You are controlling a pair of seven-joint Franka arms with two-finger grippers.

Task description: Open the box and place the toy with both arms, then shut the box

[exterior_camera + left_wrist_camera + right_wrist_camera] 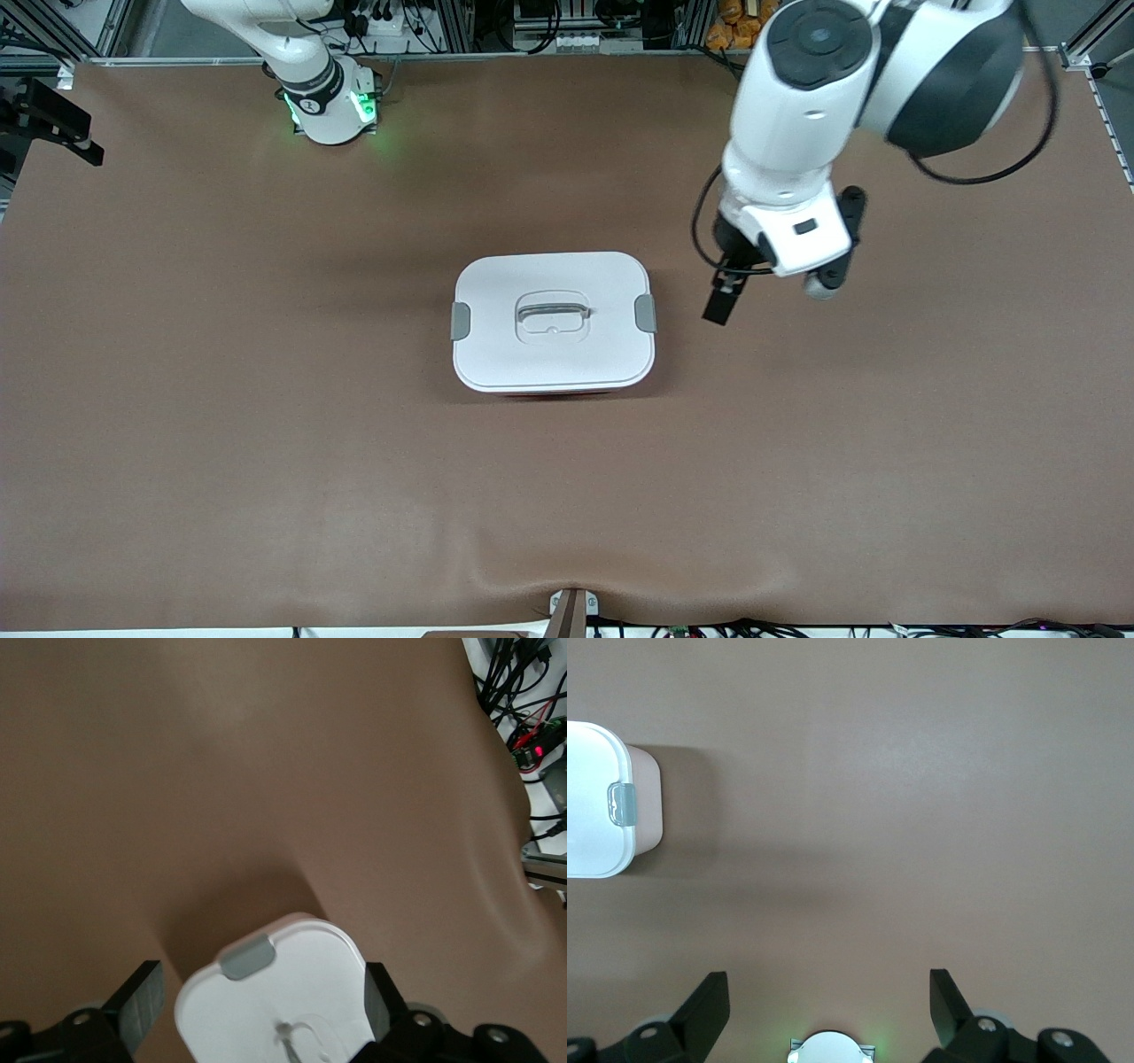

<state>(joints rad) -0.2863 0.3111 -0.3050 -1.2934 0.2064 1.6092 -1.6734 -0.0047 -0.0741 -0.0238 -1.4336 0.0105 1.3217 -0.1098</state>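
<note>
The box (554,321) sits near the middle of the brown surface (221,399) with its white lid (496,354) on and flat, a grey clasp (461,321) at each short end and a recessed handle (553,313) in the lid's centre. I see no toy anywhere on the surface, and I cannot see inside the box, so this fits either a box waiting to be opened or one that has the toy in it and is shut again; I can't say which.

My left gripper (728,301) hangs over bare surface just beside the box's end toward the left arm's base. In the left wrist view its fingers (137,1003) stand wide apart and hold nothing, and the lid end with one clasp (248,957) lies between them in the line of sight. The box's long axis runs from one arm's end of the surface to the other, so each clasp faces an arm.

The left arm is plainly the nearer one. My right gripper (828,1001) waits high over its own base, fingers also spread wide with nothing between them, well apart from the box, which shows at the edge of its wrist view.
</note>
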